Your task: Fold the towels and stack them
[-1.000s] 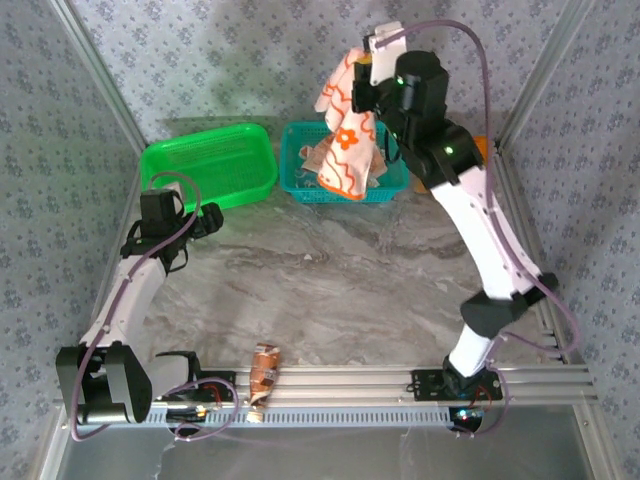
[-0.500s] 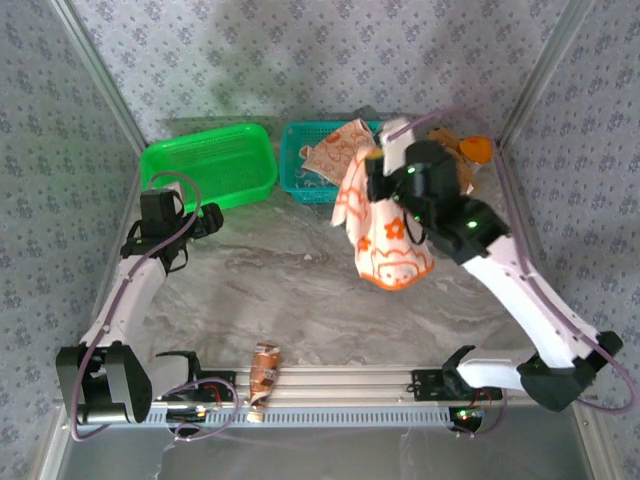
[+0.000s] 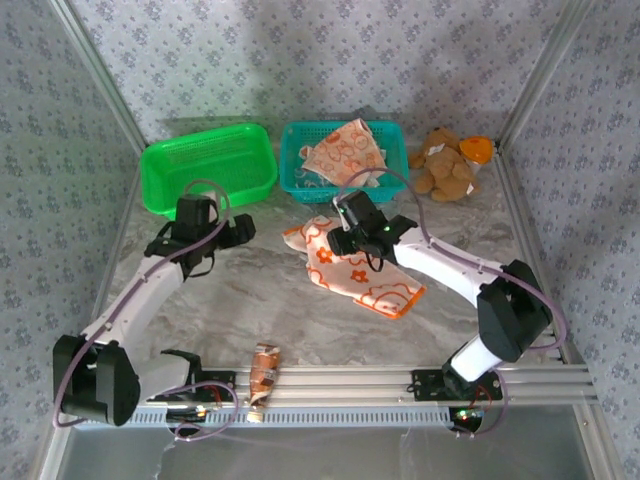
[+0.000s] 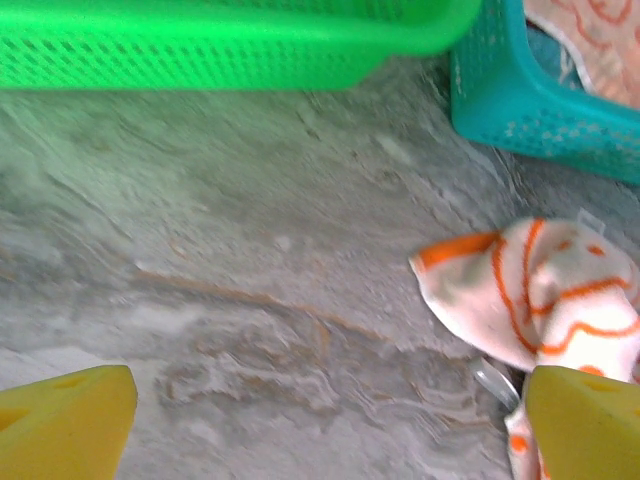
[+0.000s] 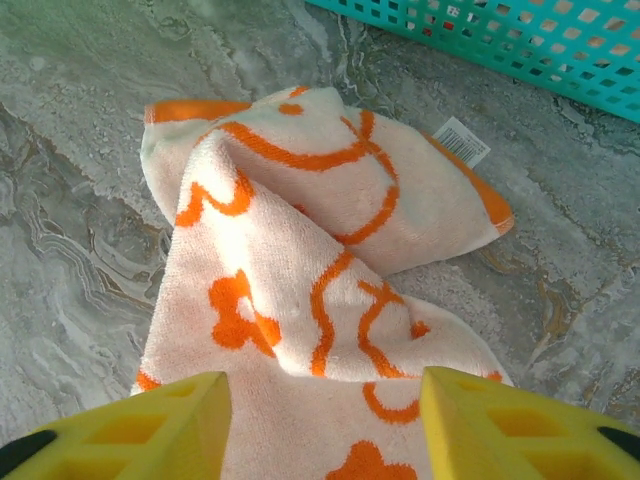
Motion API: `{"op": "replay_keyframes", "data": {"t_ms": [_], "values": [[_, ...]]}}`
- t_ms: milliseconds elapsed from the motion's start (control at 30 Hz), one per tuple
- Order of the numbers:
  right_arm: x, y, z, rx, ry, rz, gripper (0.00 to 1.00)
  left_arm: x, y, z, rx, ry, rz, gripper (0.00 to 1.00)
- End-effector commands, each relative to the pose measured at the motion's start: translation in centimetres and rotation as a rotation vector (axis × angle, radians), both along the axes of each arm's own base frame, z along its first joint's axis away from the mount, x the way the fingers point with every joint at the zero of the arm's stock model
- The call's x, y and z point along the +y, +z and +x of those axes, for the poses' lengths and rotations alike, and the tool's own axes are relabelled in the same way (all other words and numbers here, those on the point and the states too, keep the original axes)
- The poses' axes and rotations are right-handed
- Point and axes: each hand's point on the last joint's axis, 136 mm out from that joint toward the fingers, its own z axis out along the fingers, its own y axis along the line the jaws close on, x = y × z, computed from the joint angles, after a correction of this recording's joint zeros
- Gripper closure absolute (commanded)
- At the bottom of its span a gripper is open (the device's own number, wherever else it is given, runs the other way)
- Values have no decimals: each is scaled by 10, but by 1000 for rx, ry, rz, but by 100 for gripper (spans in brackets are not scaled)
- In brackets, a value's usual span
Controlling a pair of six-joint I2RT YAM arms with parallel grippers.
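- My right tool (image 3: 346,238) sits low over the table (image 3: 250,300), in front of the teal basket (image 3: 300,186).
- On the right wrist camera its two yellow fingers (image 5: 150,420) stand well apart. The tool (image 5: 320,405) is open and clamps nothing.
- The pale peach towel with orange prints (image 5: 300,250) lies rumpled on the table under that tool, one part folded over the rest. A small white label (image 5: 460,140) sticks out at its far edge, towards the teal basket (image 5: 520,40).
- From above, that towel (image 3: 365,282) spreads from the right tool towards the near right, flat on the table and outside both baskets.
- A second peach towel (image 3: 345,150) is heaped in the teal basket.
- My left tool (image 3: 238,230) hovers in front of the green basket (image 3: 262,180), left of the towel and apart from it.
- On the left wrist camera this tool (image 4: 330,410) is wide open with bare table between the fingers. The towel's corner (image 4: 540,290) lies just by the right-hand finger (image 4: 585,420).
- The brown teddy bear (image 3: 445,170) sits at the far right of the table, beside the teal basket.
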Motion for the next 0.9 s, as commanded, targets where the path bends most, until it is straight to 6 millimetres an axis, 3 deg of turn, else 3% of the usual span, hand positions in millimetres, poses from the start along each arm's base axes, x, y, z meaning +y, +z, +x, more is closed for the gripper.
{"op": "replay_keyframes", "data": {"t_ms": [0,200,333,400,500,733,867], "values": [[-15,1,-7,19,-42,33,45,-16,-14,-14,63,5,-13,2],[-71,-29,-24,108,-197,44,54,-52,-32,-17,107,-61,0,8],[-87,-37,-24,106,-243,93,57,-68,-49,-10,170,-83,0,17],[-82,-40,-25,111,-227,103,59,-75,-60,-4,201,-93,1,23],[-62,-43,-23,110,-180,116,63,-84,-73,8,242,-88,10,39],[2,-41,-3,84,-60,135,70,-92,-86,45,269,-6,26,55],[32,-33,18,57,-16,142,70,-87,-88,49,292,39,35,58]]}}
